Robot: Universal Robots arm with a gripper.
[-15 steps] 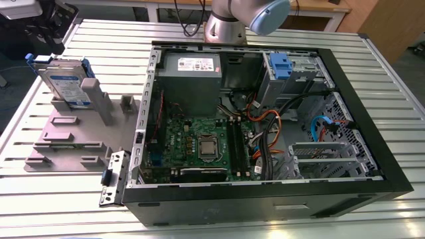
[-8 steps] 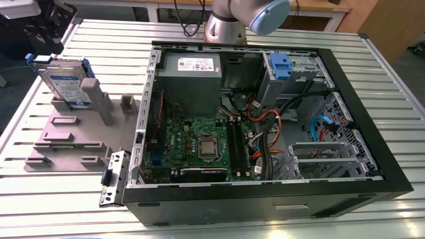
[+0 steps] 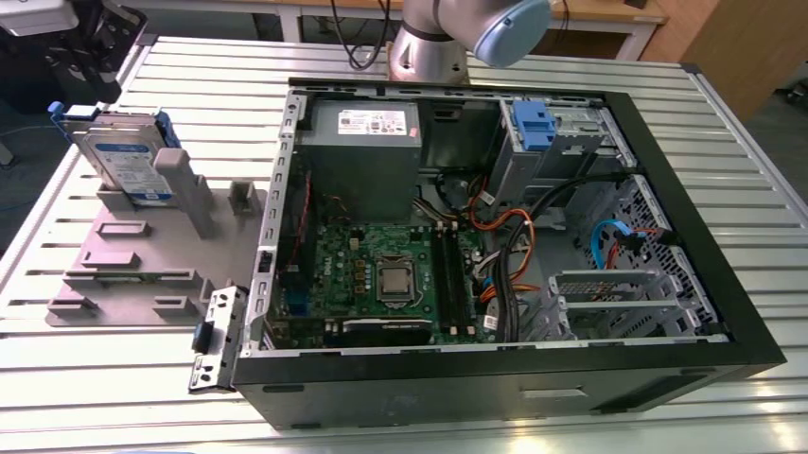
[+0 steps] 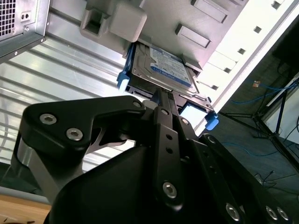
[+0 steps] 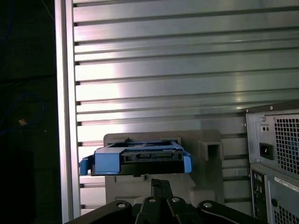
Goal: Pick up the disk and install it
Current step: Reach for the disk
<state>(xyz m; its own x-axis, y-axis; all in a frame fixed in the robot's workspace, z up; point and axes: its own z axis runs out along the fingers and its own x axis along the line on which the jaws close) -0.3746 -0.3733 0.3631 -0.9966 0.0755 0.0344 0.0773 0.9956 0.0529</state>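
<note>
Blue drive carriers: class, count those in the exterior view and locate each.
2. One frames the disk on the grey fixture, exterior view's left; the other carrier sits in the computer case's drive bay. More may be hidden.

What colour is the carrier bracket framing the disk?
Blue. The bracket around the disk shows best in the first wrist view.

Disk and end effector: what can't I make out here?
- Disk base: exterior view, hidden in the grey holder.
- Disk's near edge: second wrist view, partly covered by the end effector.
- Gap from end effector to disk: wrist views look along it; depth unclear.
- Arm: exterior view, cut off by the top edge.
</note>
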